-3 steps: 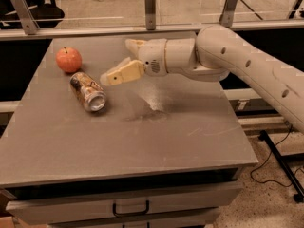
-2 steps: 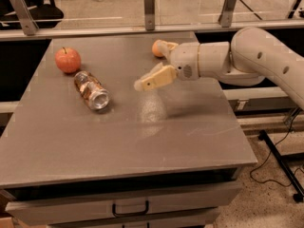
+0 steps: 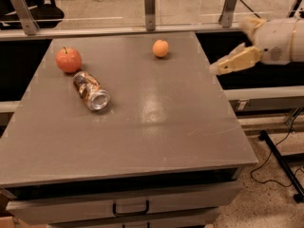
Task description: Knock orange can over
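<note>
Camera view takes in a grey table (image 3: pixel 166 127) with the orange can (image 3: pixel 91 90) lying on its side in the left half, at mid depth; its silver end faces the near right and its body points back toward a red apple (image 3: pixel 68 60), which sits just beside it on the far left; a round orange fruit (image 3: pixel 160 48) rests well apart, near the far edge at centre.

By the look of it the can is a thin aluminium shell, light, and stiff enough to take a push but likely to dent under a hard squeeze; its wall is smooth and probably slippery; lying down, it seems free to roll across its length at a light touch; any hold would best go across the middle of the round body, away from the rimmed ends, though tipping calls for a push and not a grip.

The gripper (image 3: pixel 218 68) hangs off the right edge of the table, toward the far side and above the tabletop level, its tip pointing left and slightly down; it is spread wide open; it carries nothing visible.

The can lies well apart from it, far to the left and nearer, with bare tabletop between; since the can is already on its side, I judge the knocking done.
</note>
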`<move>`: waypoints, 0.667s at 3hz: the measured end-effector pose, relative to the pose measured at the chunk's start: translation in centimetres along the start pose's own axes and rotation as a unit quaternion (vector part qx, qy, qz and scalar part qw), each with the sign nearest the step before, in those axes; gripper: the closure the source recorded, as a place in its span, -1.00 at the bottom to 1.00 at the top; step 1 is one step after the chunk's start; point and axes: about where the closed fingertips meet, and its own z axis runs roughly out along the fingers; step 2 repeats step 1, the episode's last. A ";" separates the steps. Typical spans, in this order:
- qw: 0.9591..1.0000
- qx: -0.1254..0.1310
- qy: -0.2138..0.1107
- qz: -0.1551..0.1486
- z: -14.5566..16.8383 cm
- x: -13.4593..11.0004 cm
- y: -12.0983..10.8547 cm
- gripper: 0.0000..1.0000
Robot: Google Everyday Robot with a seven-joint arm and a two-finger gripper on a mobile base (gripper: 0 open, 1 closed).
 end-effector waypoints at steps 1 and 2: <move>1.000 0.013 -0.001 -0.006 -1.0 -0.5 -1.0 -1.00; 1.000 0.013 -0.001 -0.006 -1.0 -0.5 -1.0 -1.00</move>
